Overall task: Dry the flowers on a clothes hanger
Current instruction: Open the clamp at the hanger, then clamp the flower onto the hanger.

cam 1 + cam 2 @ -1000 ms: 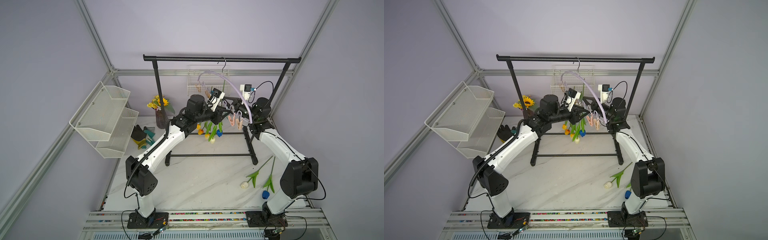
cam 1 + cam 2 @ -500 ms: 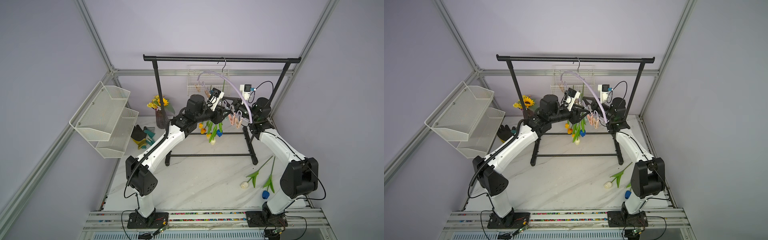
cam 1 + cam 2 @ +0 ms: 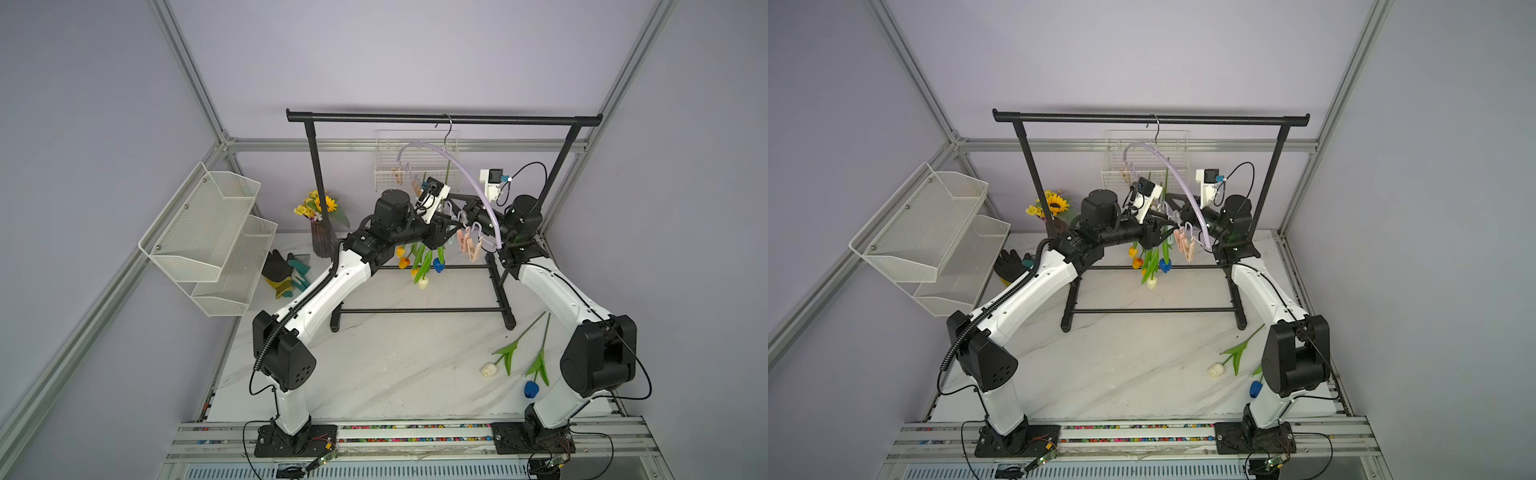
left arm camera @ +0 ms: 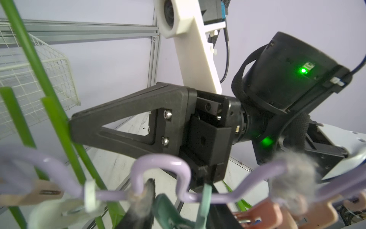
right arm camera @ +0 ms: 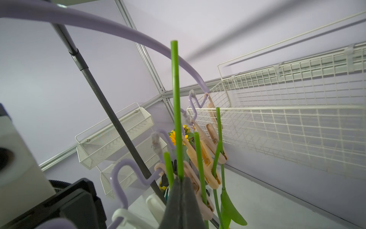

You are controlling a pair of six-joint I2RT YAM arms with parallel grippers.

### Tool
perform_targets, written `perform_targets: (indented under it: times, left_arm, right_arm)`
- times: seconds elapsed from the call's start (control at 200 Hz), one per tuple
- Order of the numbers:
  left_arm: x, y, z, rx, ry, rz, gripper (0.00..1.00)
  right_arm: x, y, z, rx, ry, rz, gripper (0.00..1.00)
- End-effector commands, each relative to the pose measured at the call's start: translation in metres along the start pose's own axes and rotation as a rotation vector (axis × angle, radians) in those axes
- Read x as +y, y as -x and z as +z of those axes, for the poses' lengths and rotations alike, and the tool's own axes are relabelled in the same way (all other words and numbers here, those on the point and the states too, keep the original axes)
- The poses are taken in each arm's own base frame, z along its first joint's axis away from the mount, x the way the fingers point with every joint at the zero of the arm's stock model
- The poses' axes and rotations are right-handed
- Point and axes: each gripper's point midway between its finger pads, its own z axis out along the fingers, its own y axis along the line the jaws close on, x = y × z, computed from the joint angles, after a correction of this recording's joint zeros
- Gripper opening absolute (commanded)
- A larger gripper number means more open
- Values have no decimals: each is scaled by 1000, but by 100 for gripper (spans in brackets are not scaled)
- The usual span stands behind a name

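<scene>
Overhead: a black garment rack (image 3: 415,118) spans the back of the table. The clothes hanger (image 3: 461,166) hangs from its top bar by a metal hook, the lilac arch slanting down toward the right arm.
Flowers: a bunch of flowers (image 3: 422,259) hangs heads-down from the hanger's clips, between the two arms. A white-headed tulip (image 3: 509,357) and a blue-headed tulip (image 3: 538,365) lie on the marble just beside the right arm's elbow.
Right gripper: the right gripper (image 5: 181,179) has its fingers pressed together on a long stem (image 5: 175,99), which stands upright above them.
Left gripper: the left gripper (image 4: 178,213) sits under the hanger's wavy rail. Its fingertips (image 4: 145,200) are parted on either side of a green clip (image 4: 168,210); I cannot tell whether they squeeze it.
In the way: the arch crosses in front of the right wrist. Pink clips (image 3: 467,245) dangle between the wrists, and the rack's low crossbar (image 3: 424,310) lies across the table below the flowers.
Around: a wire basket (image 3: 415,174) hangs on the back wall. White mesh shelves (image 3: 208,224), a sunflower vase (image 3: 322,237) and gloves (image 3: 286,270) are on the left.
Edges: frame posts stand at the back corners, and the rack's right upright is just behind the right arm.
Open room: bare marble table (image 3: 395,374) stretches from the rack's feet to the front rail.
</scene>
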Motion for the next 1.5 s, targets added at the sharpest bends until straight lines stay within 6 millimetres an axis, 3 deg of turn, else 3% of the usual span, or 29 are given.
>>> perform_targets:
  times: [0.0, 0.27, 0.555, 0.74, 1.085, 1.335, 1.5]
  left_arm:
    - [-3, 16, -3, -38, 0, 9, 29]
    - [-4, 23, -5, -59, 3, -11, 23]
    - [-2, 35, -7, -104, 19, -18, 17]
    - [2, 45, -7, -153, 34, -47, 14]
    - [5, 54, -2, -206, 21, -97, 7]
    - [8, 56, -1, -217, 32, -106, 5]
    - [12, 55, -1, -219, 42, -110, 5]
  right_arm:
    - [18, 13, -3, -21, 39, -41, 0]
    - [16, 8, -12, -24, -8, -20, 0]
    - [-13, -2, -39, -61, -244, 80, 0]
    - [-26, -21, -55, -57, -329, 181, 0]
    - [-8, -70, -57, -24, -128, 373, 0]
    - [8, -83, -63, -28, -19, 392, 0]
    - [24, -79, -69, -51, 50, 380, 0]
